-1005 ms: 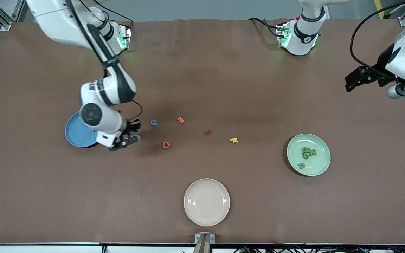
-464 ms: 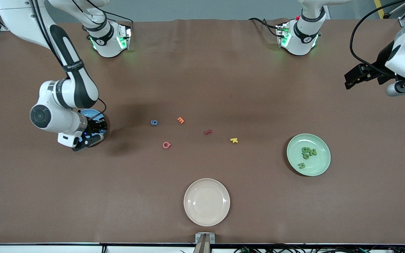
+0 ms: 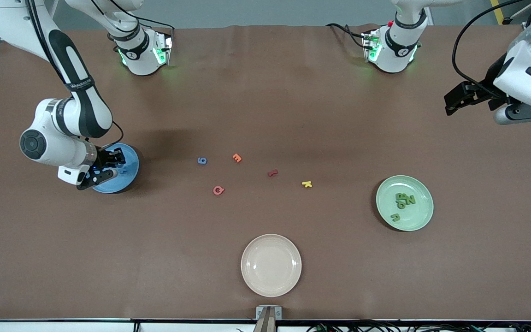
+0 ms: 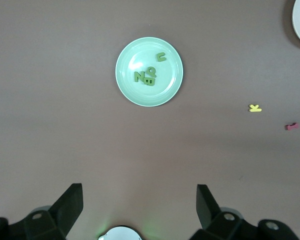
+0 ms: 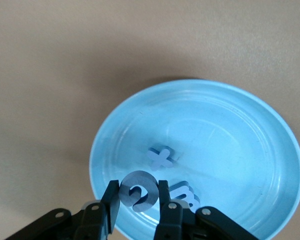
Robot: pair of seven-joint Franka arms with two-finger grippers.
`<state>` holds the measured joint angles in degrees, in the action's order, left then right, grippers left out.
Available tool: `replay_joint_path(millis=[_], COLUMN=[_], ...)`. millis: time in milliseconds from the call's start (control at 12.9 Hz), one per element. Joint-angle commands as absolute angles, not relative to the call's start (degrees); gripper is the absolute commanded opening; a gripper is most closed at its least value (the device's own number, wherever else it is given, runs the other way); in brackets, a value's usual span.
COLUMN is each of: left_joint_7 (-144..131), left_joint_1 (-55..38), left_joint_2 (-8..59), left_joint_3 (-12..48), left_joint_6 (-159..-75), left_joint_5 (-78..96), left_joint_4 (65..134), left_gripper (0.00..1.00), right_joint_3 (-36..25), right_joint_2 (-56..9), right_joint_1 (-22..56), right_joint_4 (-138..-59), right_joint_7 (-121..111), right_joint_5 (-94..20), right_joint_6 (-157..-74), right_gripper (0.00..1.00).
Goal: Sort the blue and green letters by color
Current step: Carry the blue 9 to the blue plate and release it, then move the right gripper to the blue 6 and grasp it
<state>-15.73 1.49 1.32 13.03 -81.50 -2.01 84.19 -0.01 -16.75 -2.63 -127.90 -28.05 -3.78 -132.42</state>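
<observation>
My right gripper (image 3: 104,171) hangs over the blue plate (image 3: 129,171), shut on a blue letter G (image 5: 138,192) held flat between its fingers. Under it in the blue plate (image 5: 270,115) lie a blue x (image 5: 161,158) and a blue E (image 5: 186,194). A blue 6 (image 3: 202,160) lies on the table toward the middle. Several green letters (image 3: 405,199) rest in the green plate (image 3: 420,220), also seen in the left wrist view as green letters (image 4: 146,76) in the green plate (image 4: 125,90). My left gripper (image 3: 454,101) waits open, high over the table at the left arm's end.
Loose on the table's middle lie an orange letter (image 3: 237,157), a red one (image 3: 272,173), a pink one (image 3: 218,190) and a yellow K (image 3: 307,184). A cream plate (image 3: 271,281) sits nearest the front camera.
My right arm has swung from beside the loose letters toward its own end of the table and now holds the blue G over the blue plate. The left arm barely shifted.
</observation>
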Motion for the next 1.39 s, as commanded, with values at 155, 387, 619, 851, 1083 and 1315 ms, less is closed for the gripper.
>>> replay_joint_path(millis=[155,387,619,851,1083,1315], left_joint_7=[-12.39,-12.3,-12.39,-13.89,-12.92,-12.75], left_joint_1=[2.11,2.2,3.07,4.04,3.96,4.22], left_joint_2=[1.85,1.14,0.79,1.58,2.11,1.58], left_joint_3=[13.1,12.92,12.57,12.57,12.57,12.57], left_joint_6=[-82.44,-82.01,-82.09,-83.67,-83.58,-83.15], left_joint_5=[-1.67,-1.49,-1.41,-1.23,-1.58,-1.49], left_joint_4=[84.64,84.64,84.64,84.64,84.64,84.64], left_gripper=[1.0,1.0,1.0,1.0,1.0,1.0], right_joint_3=[0.97,0.97,1.23,1.41,1.58,1.49], right_joint_2=[-15.21,-15.21,-14.85,-14.77,-15.2,-15.9], right_joint_1=[-4.31,-4.22,-3.61,1.21,7.28,14.74], right_joint_4=[-132.01,-132.1,-131.84,-131.22,-130.0,-127.89], right_joint_7=[-28.65,-28.57,-27.95,-18.43,-3.82,5.68], right_joint_5=[-2.81,-2.81,-2.9,-3.51,-4.3,-7.29], right_joint_6=[-135.7,-135.53,-135.35,-135.09,-134.91,-135.61], right_gripper=[0.21,0.93,0.99,0.98,0.98,0.98])
